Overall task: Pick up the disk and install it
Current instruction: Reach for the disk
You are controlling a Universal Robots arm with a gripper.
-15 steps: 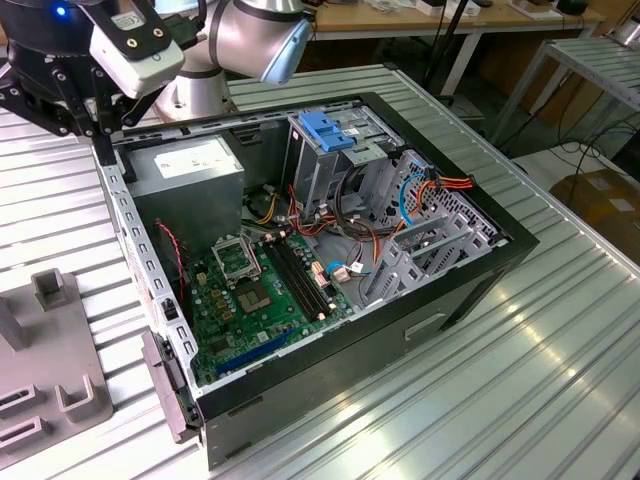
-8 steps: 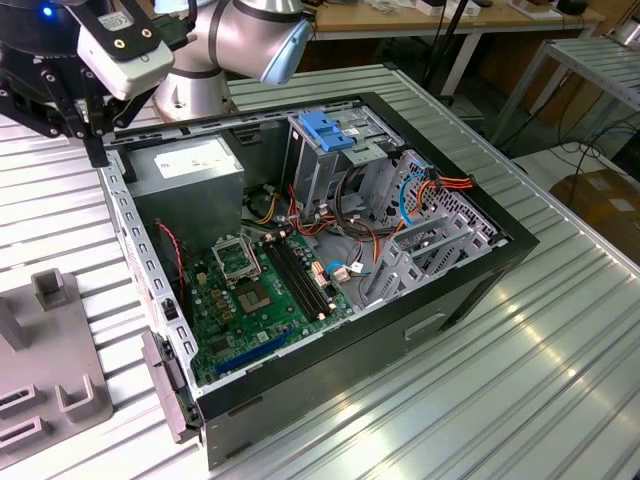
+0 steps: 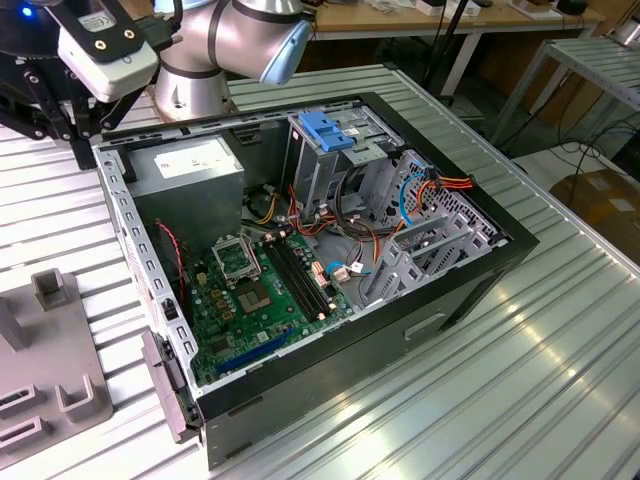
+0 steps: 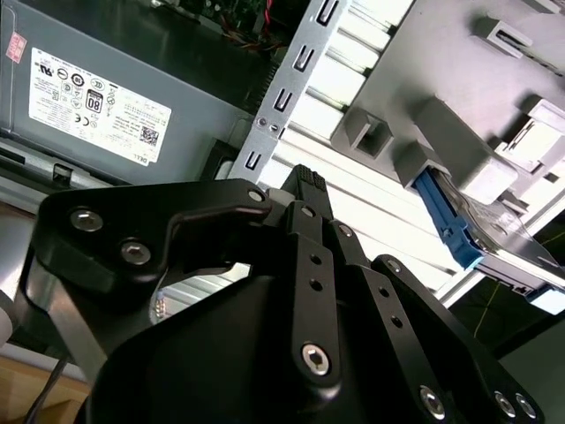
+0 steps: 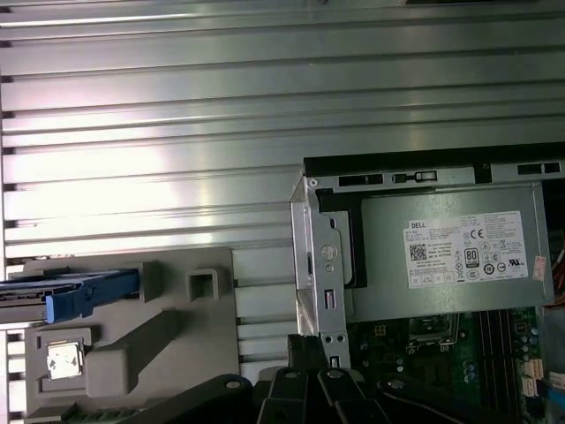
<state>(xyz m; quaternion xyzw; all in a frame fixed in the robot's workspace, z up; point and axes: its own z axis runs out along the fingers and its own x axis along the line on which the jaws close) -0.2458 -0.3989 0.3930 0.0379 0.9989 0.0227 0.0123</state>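
Ribbed aluminium tabletop [image 3: 560, 330] underneath everything, with wooden workbenches behind in the exterior view. On it, an open desktop computer case [image 3: 470, 290] lying on its side: green motherboard [image 3: 255, 290] facing up, grey power supply [image 3: 190, 175] at the far corner, metal drive cage [image 3: 320, 165] topped by a blue plastic bracket [image 3: 325, 130], red and orange cables close by. Beside the case, toward the exterior view's left, a grey plastic fixture [image 3: 55, 380] with slots and posts. Parked in that fixture, seen in both wrist views, the disk [image 5: 84, 291]: blue carrier rail jutting from a slot, dark metal body behind it. Not gripped, not touched. Above the table, between fixture and case, the gripper [image 4: 305, 181], close to the case's perforated steel edge [image 4: 296, 71] and well apart from the disk. Black fingers [image 5: 307, 353] pressed together at the tips, pinching nothing. Silver arm [image 3: 225, 45] bent over the case's far corner.
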